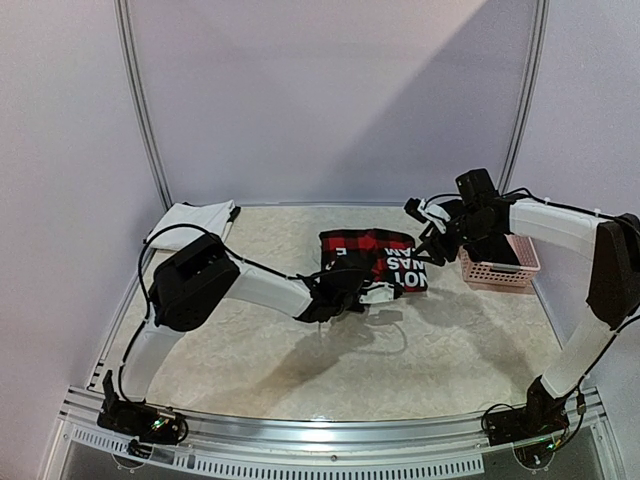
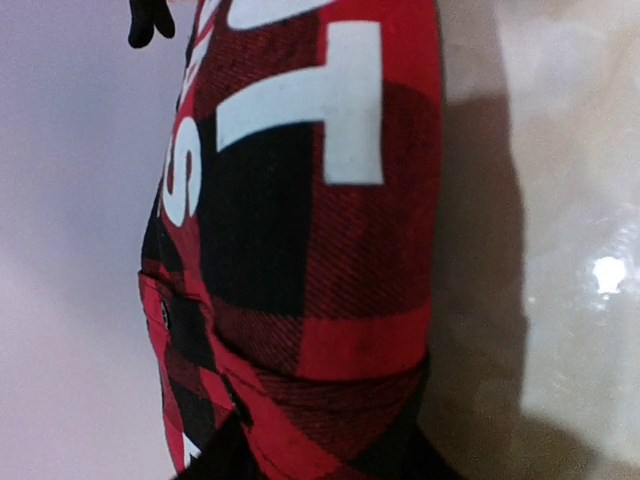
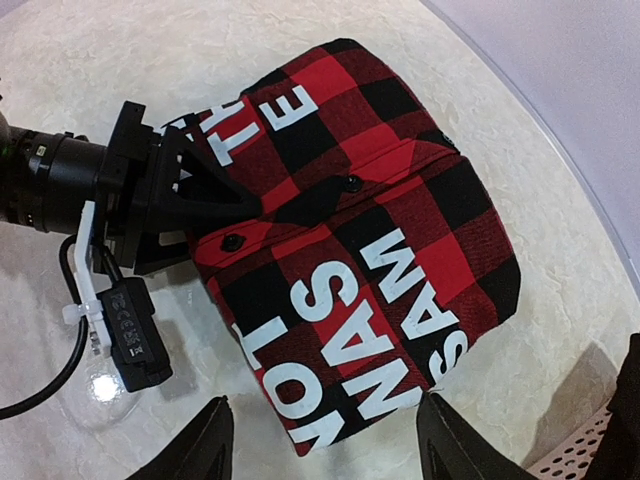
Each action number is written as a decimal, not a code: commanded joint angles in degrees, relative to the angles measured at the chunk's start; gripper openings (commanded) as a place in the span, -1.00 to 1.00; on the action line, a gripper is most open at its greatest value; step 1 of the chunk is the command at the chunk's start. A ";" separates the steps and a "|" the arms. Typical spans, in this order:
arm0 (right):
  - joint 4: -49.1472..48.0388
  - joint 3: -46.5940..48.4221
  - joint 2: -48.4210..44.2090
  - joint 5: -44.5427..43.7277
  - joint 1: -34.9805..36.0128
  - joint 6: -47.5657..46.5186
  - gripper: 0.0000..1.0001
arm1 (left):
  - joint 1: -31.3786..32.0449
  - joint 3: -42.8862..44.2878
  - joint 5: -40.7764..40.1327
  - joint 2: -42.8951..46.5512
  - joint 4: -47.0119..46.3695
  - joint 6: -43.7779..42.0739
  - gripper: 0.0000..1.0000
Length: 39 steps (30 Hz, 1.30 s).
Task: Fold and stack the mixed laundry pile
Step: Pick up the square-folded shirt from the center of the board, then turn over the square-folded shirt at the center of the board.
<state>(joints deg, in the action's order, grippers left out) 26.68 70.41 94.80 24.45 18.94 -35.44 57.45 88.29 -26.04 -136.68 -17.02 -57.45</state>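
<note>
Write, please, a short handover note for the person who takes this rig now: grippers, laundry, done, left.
Left gripper: on the edge of the red-and-black checked flannel shirt; grip unclear.
Right gripper: open, hovering over the shirt, holding nothing.
Laundry: shirt lies folded at the table's centre; white cloth lies folded in the far left corner.
Done: both pieces look folded.
Left: probably to stack them together.

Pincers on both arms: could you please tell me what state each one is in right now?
Left pincer: at the flannel shirt's edge; grip cannot be told.
Right pincer: open, empty, above the shirt.
</note>
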 commanded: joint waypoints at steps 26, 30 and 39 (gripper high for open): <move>8.38 -15.83 -23.09 3.89 6.88 -8.43 0.57 | -1.38 22.75 24.21 17.08 60.93 24.84 -1.00; 9.98 -15.29 -23.84 4.59 9.49 -6.17 0.63 | -1.38 23.52 24.21 16.72 62.56 25.03 -1.00; 11.68 -11.90 -23.66 6.49 10.35 -0.42 0.82 | -1.53 27.86 27.02 15.77 67.49 27.24 -1.00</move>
<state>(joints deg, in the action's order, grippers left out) 36.69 55.05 71.61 29.36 28.99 -39.42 56.66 111.61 -2.09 -119.70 46.85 -32.45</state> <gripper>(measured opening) 0.896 0.084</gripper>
